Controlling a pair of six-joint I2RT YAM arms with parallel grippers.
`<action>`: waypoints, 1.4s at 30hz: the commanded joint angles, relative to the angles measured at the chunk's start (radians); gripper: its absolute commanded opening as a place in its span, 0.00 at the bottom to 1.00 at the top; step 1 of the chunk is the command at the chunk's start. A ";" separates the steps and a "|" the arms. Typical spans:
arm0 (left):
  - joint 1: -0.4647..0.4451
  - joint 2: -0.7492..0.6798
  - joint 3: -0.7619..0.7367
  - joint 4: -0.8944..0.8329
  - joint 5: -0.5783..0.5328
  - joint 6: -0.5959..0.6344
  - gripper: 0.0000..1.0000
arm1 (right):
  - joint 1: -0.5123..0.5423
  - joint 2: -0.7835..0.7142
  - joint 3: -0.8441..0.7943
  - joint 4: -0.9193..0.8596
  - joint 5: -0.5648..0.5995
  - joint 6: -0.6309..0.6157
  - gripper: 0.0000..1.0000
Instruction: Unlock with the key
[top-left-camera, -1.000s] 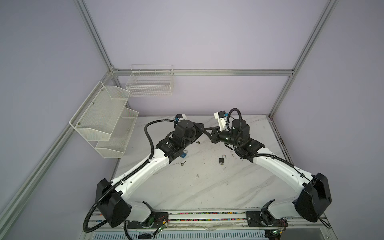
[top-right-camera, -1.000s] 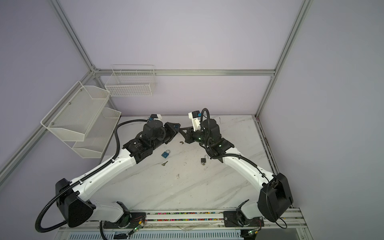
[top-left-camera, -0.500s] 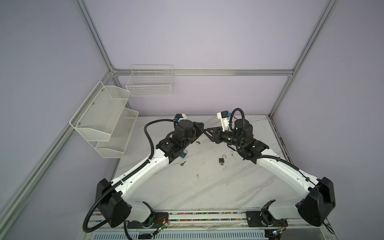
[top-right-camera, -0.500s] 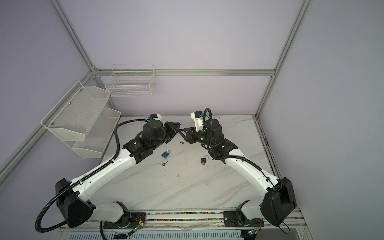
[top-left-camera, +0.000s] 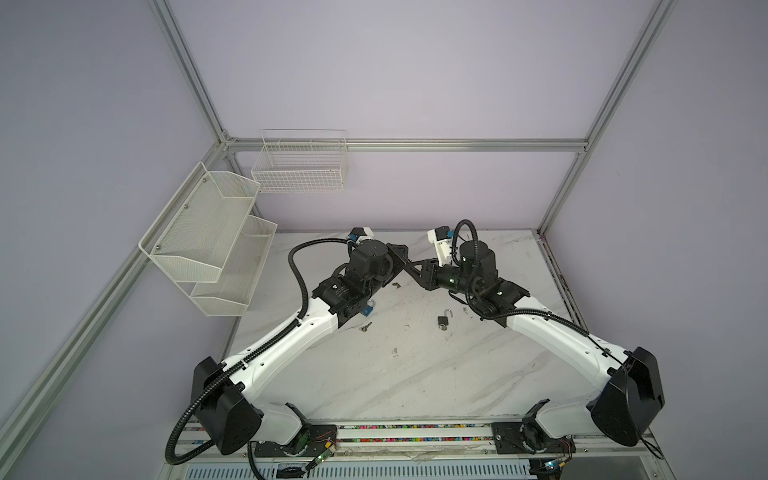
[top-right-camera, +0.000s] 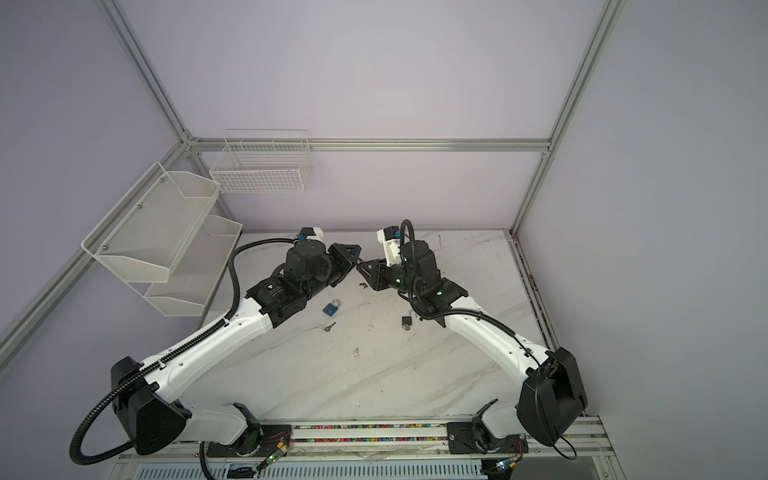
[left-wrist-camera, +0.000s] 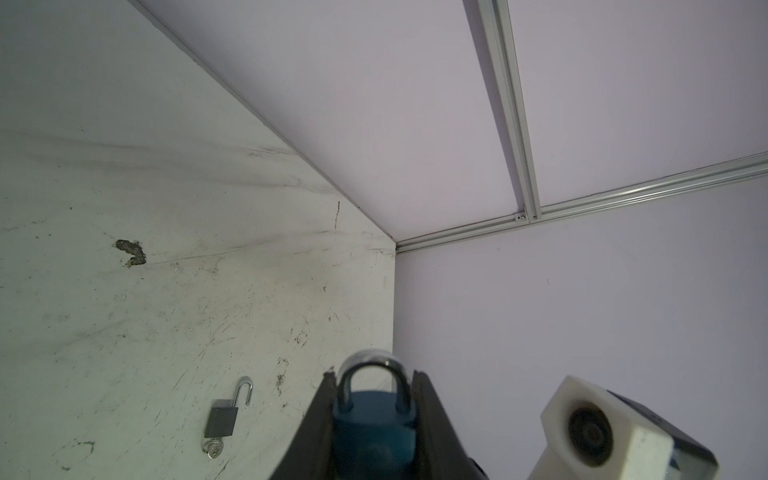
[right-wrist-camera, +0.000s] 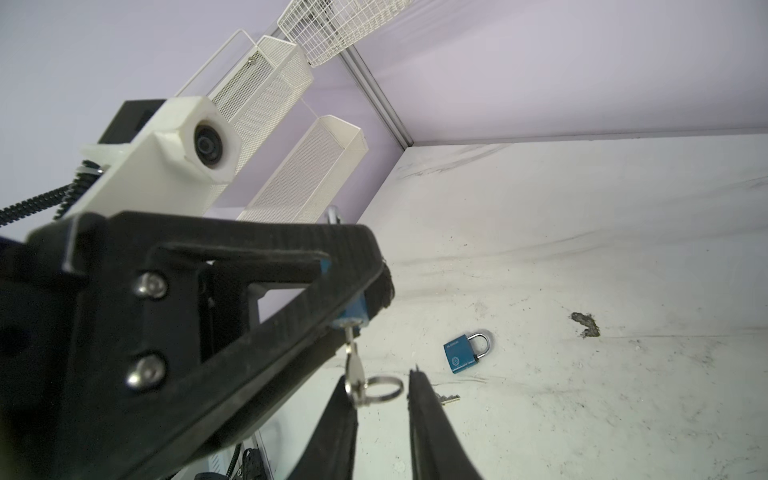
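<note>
The left gripper (left-wrist-camera: 374, 376) is pinched on a blue padlock (left-wrist-camera: 374, 428) and holds it clear of the marble table (top-left-camera: 415, 374), over the far middle. The shackle points out past the fingertips, with both legs seated in the body. A key (right-wrist-camera: 353, 368) sits in the keyway end of this lock, and a ring (right-wrist-camera: 384, 387) hangs from it. The right gripper (right-wrist-camera: 380, 376) meets it tip to tip. Its jaws are spread, one on each side of the ring. The key's head lies against one finger (right-wrist-camera: 340, 419) and is not clamped.

On the table:
- A second blue padlock (top-right-camera: 331, 307) lies by the left wrist, shackle closed.
- A loose key (top-right-camera: 328, 327) lies just beside it.
- A black padlock (top-left-camera: 444, 321) lies near the right forearm, shackle swung open.
</note>
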 joint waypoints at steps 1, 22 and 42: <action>-0.003 -0.027 0.003 0.046 -0.013 0.023 0.06 | 0.003 -0.014 0.031 -0.005 0.019 -0.011 0.25; -0.007 -0.043 -0.020 0.039 0.007 0.021 0.06 | 0.003 -0.023 0.056 -0.037 0.011 -0.032 0.00; -0.055 -0.048 -0.009 -0.070 0.148 0.039 0.04 | 0.003 0.068 0.187 -0.137 -0.040 -0.104 0.00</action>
